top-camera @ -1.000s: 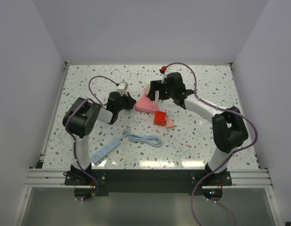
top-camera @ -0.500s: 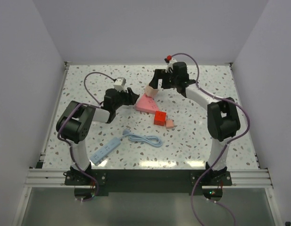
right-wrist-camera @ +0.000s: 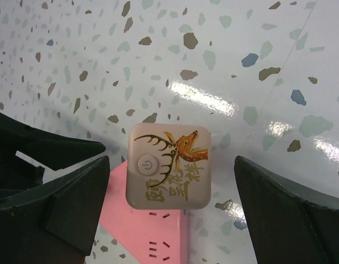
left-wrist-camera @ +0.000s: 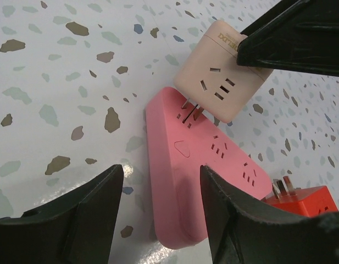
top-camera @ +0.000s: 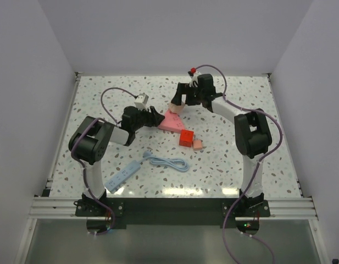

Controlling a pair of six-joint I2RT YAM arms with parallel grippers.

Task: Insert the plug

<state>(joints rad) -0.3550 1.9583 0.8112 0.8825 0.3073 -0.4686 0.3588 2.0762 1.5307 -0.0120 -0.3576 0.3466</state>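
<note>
Beside the spread left gripper [left-wrist-camera: 161, 176], the pink triangular power strip [left-wrist-camera: 213, 165] holds the plug [left-wrist-camera: 221, 77] tilted, prongs only part-way in, so the wide-open right gripper [right-wrist-camera: 172, 159] straddling it should probably close and press it down squarely.

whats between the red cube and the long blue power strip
A coiled light-blue cable lies between the red cube and the blue power strip, its left end right by the strip's tip. The top view shows it.
</note>
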